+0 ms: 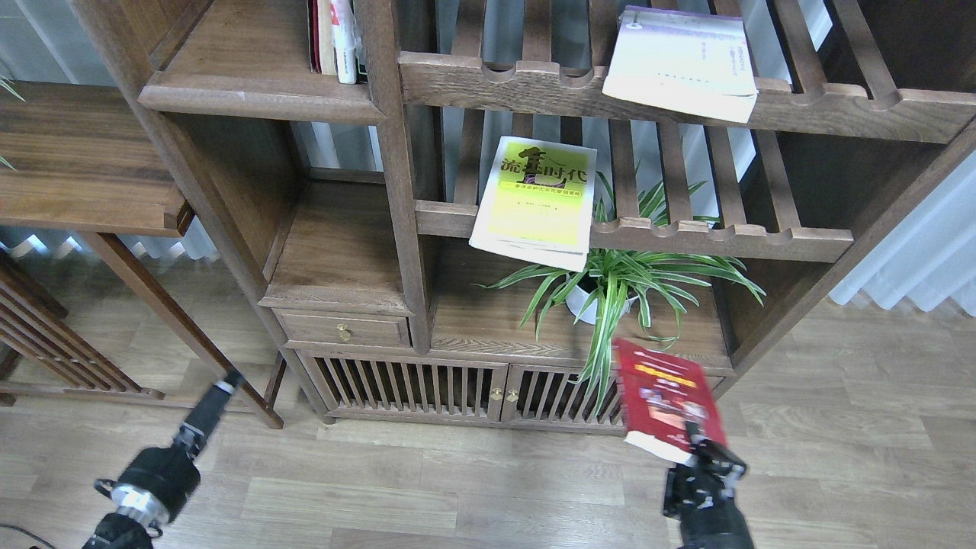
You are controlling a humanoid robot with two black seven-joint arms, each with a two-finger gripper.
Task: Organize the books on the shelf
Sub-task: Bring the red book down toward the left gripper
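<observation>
My right gripper is shut on the near edge of the dark red book and holds it up in front of the cabinet doors. The yellow-green book lies on the middle slatted rack, overhanging its front rail. The pale white-lavender book lies on the upper slatted rack, also overhanging. The solid dark-brown shelf is at the upper left, with a few upright books at its right end. My left gripper is low at the left, above the floor; its fingers cannot be told apart.
A potted spider plant stands on the lower board, just behind the red book. A small drawer and slatted cabinet doors are below. A wooden table and slatted rack stand at the left.
</observation>
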